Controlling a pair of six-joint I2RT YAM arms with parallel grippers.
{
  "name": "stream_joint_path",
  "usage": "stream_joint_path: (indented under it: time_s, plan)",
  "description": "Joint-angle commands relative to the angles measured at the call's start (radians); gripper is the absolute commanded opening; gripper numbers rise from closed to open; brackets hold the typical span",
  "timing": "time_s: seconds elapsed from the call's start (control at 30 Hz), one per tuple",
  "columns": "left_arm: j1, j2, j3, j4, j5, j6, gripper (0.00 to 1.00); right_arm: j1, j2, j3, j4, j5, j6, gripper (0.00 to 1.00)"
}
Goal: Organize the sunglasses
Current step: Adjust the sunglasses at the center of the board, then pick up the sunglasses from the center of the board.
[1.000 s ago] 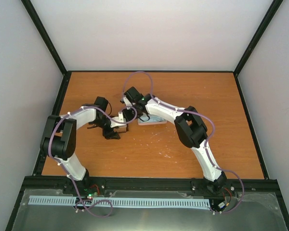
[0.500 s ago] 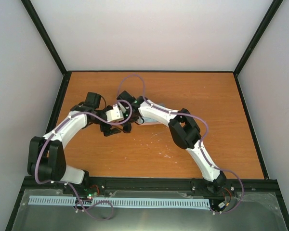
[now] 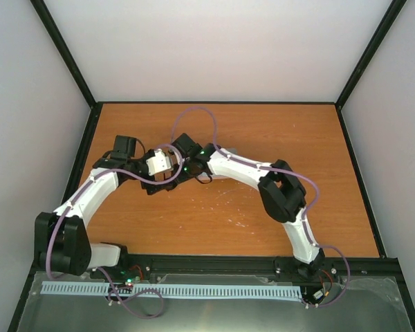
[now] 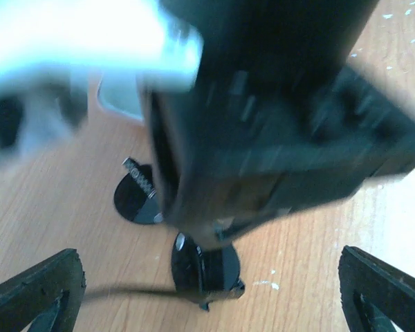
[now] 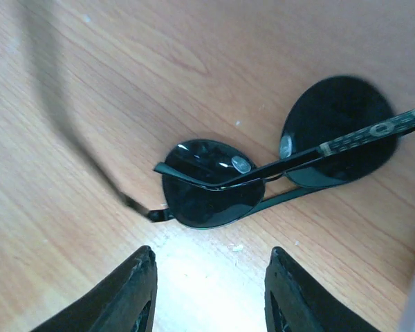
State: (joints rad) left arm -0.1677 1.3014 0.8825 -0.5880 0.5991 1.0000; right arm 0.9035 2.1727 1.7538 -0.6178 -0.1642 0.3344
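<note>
Sunglasses [image 5: 263, 173] on speckled orange-brown tabletop [image 3: 263, 131], white walls [image 3: 214, 48] around; left gripper [image 4: 207, 290] and right gripper [image 5: 211, 290] agape

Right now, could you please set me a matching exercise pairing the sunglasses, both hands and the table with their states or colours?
1 sunglasses
2 left hand
3 right hand
4 table

A orange-brown wood
B open widest
C open less wide, empty
D lying on the wood, one arm folded across the lenses

Pairs: 1-D, 2-B, 3-C, 4-A
</note>
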Motion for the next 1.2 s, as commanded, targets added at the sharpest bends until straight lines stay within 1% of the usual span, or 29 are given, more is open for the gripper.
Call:
stream_joint_path:
  time_s: [0.0, 0.1, 0.2, 0.27, 0.33, 0.4, 0.47, 0.53, 0.6, 0.67, 0.8, 0.87, 0.93, 1.03, 1.17]
  plan:
    - [0.054, -0.002, -0.011, 0.049, 0.031, -0.002, 0.99, -0.009, -0.132, -0.079, 0.082, 0.068, 0.038, 0.44]
    - [0.077, -0.028, -0.014, 0.062, 0.056, -0.018, 0.99, -0.018, -0.17, -0.14, 0.11, 0.101, 0.07, 0.44]
    - [0.088, -0.089, -0.021, 0.072, 0.071, -0.044, 1.0, -0.041, -0.208, -0.216, 0.169, 0.101, 0.121, 0.44]
    - [0.089, -0.121, -0.042, 0.079, 0.064, -0.048, 1.0, -0.049, -0.219, -0.25, 0.197, 0.089, 0.14, 0.43]
    - [0.091, -0.12, -0.069, 0.098, 0.033, -0.045, 0.99, -0.049, -0.206, -0.244, 0.193, 0.063, 0.151, 0.43]
    - [0.091, -0.081, -0.08, 0.098, 0.011, -0.041, 0.97, -0.048, -0.19, -0.236, 0.186, 0.043, 0.168, 0.43]
    - [0.091, -0.004, -0.063, 0.093, -0.013, -0.055, 0.97, -0.045, -0.177, -0.242, 0.195, 0.029, 0.192, 0.43]
    - [0.09, 0.077, -0.022, 0.072, -0.04, -0.06, 0.97, -0.045, -0.175, -0.252, 0.211, 0.015, 0.208, 0.43]
    - [0.086, 0.154, 0.028, 0.037, -0.053, -0.069, 0.96, -0.045, -0.187, -0.271, 0.227, 0.023, 0.222, 0.43]
    - [0.066, 0.209, 0.065, 0.021, -0.084, -0.089, 0.92, -0.049, -0.211, -0.298, 0.24, 0.035, 0.227, 0.44]
    - [-0.006, 0.247, 0.078, 0.06, -0.183, -0.131, 0.85, -0.072, -0.273, -0.354, 0.258, 0.052, 0.226, 0.44]
    - [-0.022, 0.27, 0.101, 0.053, -0.19, -0.152, 0.77, -0.09, -0.314, -0.39, 0.273, 0.055, 0.226, 0.44]
    - [-0.033, 0.297, 0.127, 0.041, -0.191, -0.172, 0.71, -0.105, -0.348, -0.433, 0.292, 0.053, 0.228, 0.44]
    - [-0.053, 0.329, 0.144, 0.039, -0.213, -0.194, 0.6, -0.124, -0.385, -0.474, 0.306, 0.049, 0.227, 0.44]
    - [-0.068, 0.372, 0.148, 0.059, -0.26, -0.215, 0.55, -0.141, -0.428, -0.515, 0.321, 0.059, 0.222, 0.44]
